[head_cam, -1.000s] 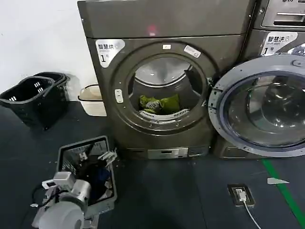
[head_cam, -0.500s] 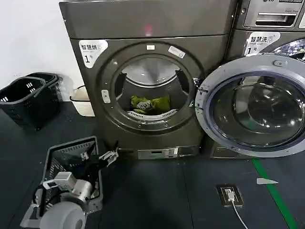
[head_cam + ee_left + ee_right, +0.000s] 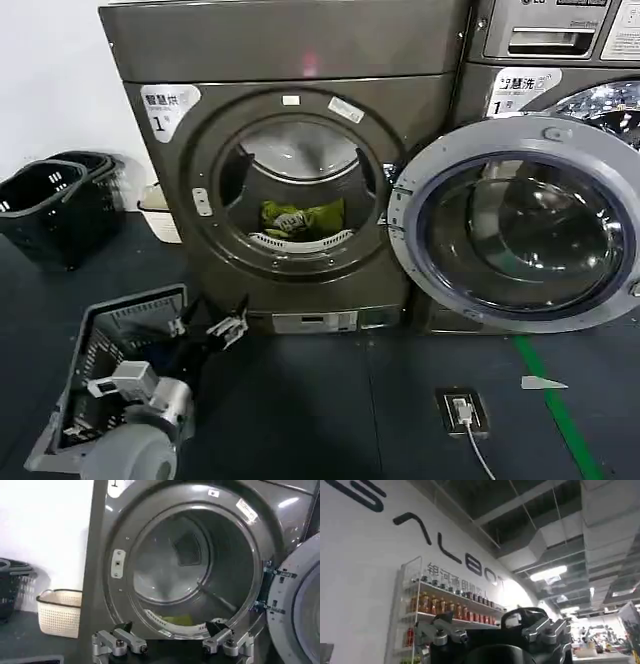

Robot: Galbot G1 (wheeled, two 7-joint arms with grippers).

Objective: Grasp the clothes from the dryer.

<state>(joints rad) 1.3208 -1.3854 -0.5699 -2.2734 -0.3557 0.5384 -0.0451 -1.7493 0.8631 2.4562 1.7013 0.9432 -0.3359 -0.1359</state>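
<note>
The dryer (image 3: 280,50) stands with its silver-rimmed door (image 3: 470,135) swung open to the right. The lime-green clothes (image 3: 300,218) lie at the bottom front of the drum. My left gripper (image 3: 215,330) hangs low in front of the dryer's base, below and left of the porthole. In the left wrist view this gripper (image 3: 170,630) is open and empty, facing the drum, with a strip of the clothes (image 3: 177,620) showing beyond the rim. My right gripper (image 3: 485,615) is open, points up at a wall and ceiling, and holds nothing.
A grey floor basket (image 3: 120,330) with dark fabric sits under my left arm. Black baskets (image 3: 50,205) and a white basket (image 3: 57,612) stand left of the dryer. A second machine (image 3: 560,60) is behind the door. A floor socket (image 3: 460,410) with a cable lies at the right.
In the head view the dryer, its door and the baskets have slid to the left. The left gripper keeps its place low in front of the machine.
</note>
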